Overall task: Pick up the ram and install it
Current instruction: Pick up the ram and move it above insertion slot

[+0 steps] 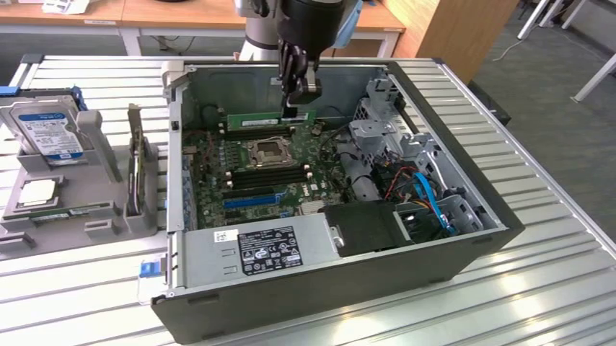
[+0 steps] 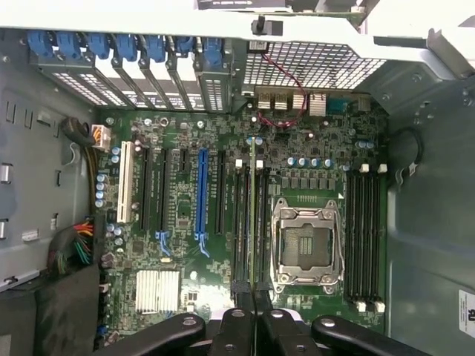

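Presently the gripper [image 1: 291,107] hangs inside the open computer case [image 1: 288,295], which lies on its side on the slatted metal table [image 1: 539,288]. Its fingers are closed narrow on the ram [image 1: 260,120], pinching the green stick by its upper edge.

- Ram stands on edge, long side level, above the motherboard [image 1: 207,155] near the board's far edge in the exterior view, just past the CPU socket [image 1: 267,151].
- Wrist view: ram [image 2: 254,215] seen edge-on as a thin green line running out from the gripper [image 2: 254,315], lined up with the black memory slots [image 2: 241,222] beside the CPU socket [image 2: 306,245]. Cannot tell whether its lower edge touches a slot.
- Blue expansion slot [image 2: 201,196] lies well to the other side of those memory slots from the socket.
- Power supply [image 1: 260,249] sits at the case's near edge.
- Grey fixture [image 1: 101,140] on the table by the exterior view's left edge carries a hard drive [image 1: 48,130] and a square silver chip [image 1: 37,191].
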Available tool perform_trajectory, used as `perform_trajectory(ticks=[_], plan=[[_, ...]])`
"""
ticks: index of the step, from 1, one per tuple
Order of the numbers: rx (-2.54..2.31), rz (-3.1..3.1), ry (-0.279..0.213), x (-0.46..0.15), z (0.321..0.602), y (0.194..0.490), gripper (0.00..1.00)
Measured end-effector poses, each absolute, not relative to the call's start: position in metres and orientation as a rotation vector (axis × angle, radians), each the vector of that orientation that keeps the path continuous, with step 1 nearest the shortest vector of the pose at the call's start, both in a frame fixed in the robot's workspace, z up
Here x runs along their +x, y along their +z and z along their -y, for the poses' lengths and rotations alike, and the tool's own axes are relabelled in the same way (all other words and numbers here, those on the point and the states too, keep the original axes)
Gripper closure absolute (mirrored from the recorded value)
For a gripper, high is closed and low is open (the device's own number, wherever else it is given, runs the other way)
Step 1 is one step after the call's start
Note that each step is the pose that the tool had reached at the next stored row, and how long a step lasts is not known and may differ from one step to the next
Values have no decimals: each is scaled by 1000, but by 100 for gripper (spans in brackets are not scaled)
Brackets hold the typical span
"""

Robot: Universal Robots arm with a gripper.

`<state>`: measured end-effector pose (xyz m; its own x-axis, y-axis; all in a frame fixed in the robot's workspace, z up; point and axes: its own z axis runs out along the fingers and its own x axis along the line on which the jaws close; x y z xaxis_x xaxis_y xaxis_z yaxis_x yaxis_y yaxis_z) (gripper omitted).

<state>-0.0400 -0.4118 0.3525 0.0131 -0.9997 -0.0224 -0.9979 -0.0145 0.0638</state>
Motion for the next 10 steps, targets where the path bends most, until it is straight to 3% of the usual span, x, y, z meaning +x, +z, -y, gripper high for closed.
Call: perform_trajectory(ticks=[10], plan=[[2211,2188,-95,-40,412,350,88]])
